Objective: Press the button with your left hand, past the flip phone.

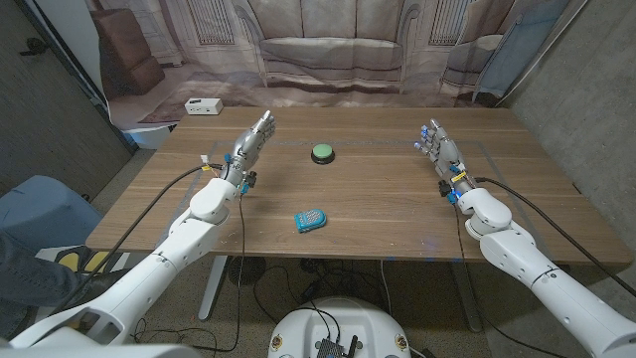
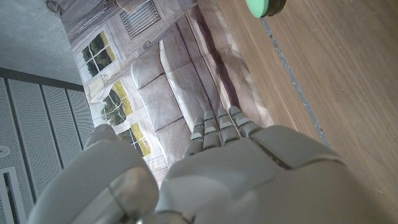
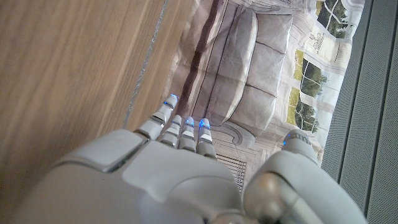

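Observation:
A green round button [image 1: 322,153] sits on the wooden table [image 1: 378,214] at its far middle; its edge also shows in the left wrist view [image 2: 264,7]. A blue flip phone [image 1: 310,220] lies nearer the front, below the button. My left hand [image 1: 250,145] hovers left of the button, fingers straight and together, holding nothing; its palm side shows in the left wrist view. My right hand [image 1: 441,151] stands at the far right with fingers extended, holding nothing, and its palm side shows in the right wrist view.
A small white box [image 1: 203,105] lies at the table's far left corner. A printed backdrop of a sofa [image 1: 328,50] hangs behind the table. Cables run along both arms.

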You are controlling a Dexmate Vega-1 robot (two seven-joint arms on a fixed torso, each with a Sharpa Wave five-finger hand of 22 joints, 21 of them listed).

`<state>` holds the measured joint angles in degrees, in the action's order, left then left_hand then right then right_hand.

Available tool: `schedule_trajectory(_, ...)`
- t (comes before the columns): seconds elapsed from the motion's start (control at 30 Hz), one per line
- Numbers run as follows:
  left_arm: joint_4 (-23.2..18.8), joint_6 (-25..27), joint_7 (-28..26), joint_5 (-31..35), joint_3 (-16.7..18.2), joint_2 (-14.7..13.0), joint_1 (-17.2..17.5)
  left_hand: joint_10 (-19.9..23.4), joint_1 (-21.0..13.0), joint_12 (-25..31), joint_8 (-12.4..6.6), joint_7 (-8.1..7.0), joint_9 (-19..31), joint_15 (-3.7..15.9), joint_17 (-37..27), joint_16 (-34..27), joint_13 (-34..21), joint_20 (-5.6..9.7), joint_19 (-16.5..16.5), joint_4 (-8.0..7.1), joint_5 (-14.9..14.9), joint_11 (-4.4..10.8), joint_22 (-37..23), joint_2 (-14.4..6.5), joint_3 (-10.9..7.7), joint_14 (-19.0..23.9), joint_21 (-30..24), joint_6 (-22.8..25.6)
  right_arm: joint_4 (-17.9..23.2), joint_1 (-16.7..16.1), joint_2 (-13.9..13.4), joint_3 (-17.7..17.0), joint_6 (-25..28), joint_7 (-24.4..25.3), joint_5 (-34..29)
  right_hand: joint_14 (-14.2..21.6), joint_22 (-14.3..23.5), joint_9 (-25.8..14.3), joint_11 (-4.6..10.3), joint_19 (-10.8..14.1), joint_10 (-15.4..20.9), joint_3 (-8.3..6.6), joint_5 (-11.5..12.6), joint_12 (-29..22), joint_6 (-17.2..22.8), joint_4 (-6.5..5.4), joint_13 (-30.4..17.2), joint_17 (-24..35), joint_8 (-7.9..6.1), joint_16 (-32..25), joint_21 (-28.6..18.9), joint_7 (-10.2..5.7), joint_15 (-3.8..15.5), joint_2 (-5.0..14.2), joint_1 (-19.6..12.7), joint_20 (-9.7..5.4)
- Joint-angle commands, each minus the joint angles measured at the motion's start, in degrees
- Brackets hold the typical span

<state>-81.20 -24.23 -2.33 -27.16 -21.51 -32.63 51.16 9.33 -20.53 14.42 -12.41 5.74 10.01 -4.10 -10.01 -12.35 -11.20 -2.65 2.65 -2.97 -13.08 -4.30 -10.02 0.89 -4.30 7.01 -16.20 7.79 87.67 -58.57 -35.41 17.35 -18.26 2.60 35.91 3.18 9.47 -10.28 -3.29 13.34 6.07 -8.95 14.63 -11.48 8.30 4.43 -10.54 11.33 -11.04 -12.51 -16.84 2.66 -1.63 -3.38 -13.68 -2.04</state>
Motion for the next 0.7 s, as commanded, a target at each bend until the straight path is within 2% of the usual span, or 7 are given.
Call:
schedule_trajectory(0.03, 3.7, -4.0, -1.7, 3.3, 0.3, 0.9, -1.1, 1.0, -0.7, 0.3, -0.51, -0.35, 0.3, 0.39, -0.2, -0.3, -0.2, -0.03, 1.2, 0.47, 0.4, 0.27, -0.1, -0.2, 0.11, 1.2, -0.1, 1.2, 1.7, -1.0, 0.0, -0.3, -0.8, 0.8, -0.6, 0.5, 0.2, -0.3, -0.13, 0.6, 0.7, -0.15, 0.1, -0.5, 0.5, 0.24, -0.2, 0.3, -0.21, -0.3, 0.3, -0.13, 0.2, 0.29, -0.5, -0.31)
schedule_trajectory(0.2, 4.4, -4.6, -3.0, 4.5, 0.3, 1.2, -1.3, 1.7, -0.8, 0.4, -0.55, -0.55, 0.3, 0.45, -0.3, -0.3, -0.2, 0.03, 2.4, 0.57, 0.4, 0.22, -0.1, -0.1, 0.23, 2.0, -0.2, 2.0, 1.9, -1.0, 0.1, -0.2, -0.5, 0.9, -0.6, 0.7, 0.2, -0.3, -0.15, 0.8, 0.7, -0.14, 0.1, -0.5, 0.6, 0.26, -0.2, 0.3, -0.22, -0.3, 0.4, -0.15, 0.24, 0.34, -0.5, -0.33)
schedule_trajectory(0.3, 3.4, -3.6, -4.6, 6.5, 0.2, 0.6, -1.2, 2.5, -0.8, 0.6, -0.62, -0.67, 0.3, 0.74, -0.3, -0.4, -0.1, 0.13, 3.3, 0.65, 0.4, 0.63, -0.1, 0.0, 0.33, 2.7, -0.3, 2.8, 1.8, -0.9, 0.2, -0.1, -0.5, 0.8, -0.6, 0.7, 0.2, -0.3, -0.14, 0.9, 0.8, -0.13, 0.0, -0.5, 0.7, 0.25, -0.2, 0.3, -0.24, -0.3, 0.4, -0.09, 0.23, 0.4, -0.5, -0.33)
schedule_trajectory(0.57, 0.9, -0.5, -8.7, 12.3, -0.5, -0.9, -1.6, 2.9, -0.9, 0.6, -0.59, -0.83, 0.4, 0.74, -0.3, -0.2, -0.1, -0.13, 3.8, 0.74, 0.3, 0.57, -0.1, 0.0, 0.41, 2.9, -0.2, 3.4, 2.7, -2.1, 0.2, -0.5, -0.3, 1.7, -0.4, 0.9, 0.2, -0.3, -0.12, 1.1, 1.0, -0.16, 0.0, -0.5, 0.9, 0.36, -0.2, 0.2, -0.29, -0.3, 0.6, -0.1, 0.18, 0.52, -0.7, -0.26)
schedule_trajectory(0.7, 1.1, -0.3, -8.2, 13.1, -1.0, -1.1, -2.5, 2.9, -1.0, 0.5, -0.54, -0.87, 0.4, 0.77, -0.3, -0.1, -0.1, -0.17, 3.8, 0.79, 0.3, 0.68, -0.1, 0.0, 0.42, 2.9, -0.1, 3.6, 2.9, -2.8, -0.1, -0.8, -0.7, 1.9, -0.5, 1.0, 0.2, -0.3, -0.16, 1.2, 1.1, -0.16, 0.0, -0.5, 1.0, 0.38, -0.2, 0.2, -0.31, -0.3, 0.7, -0.08, 0.26, 0.59, -0.7, -0.25)
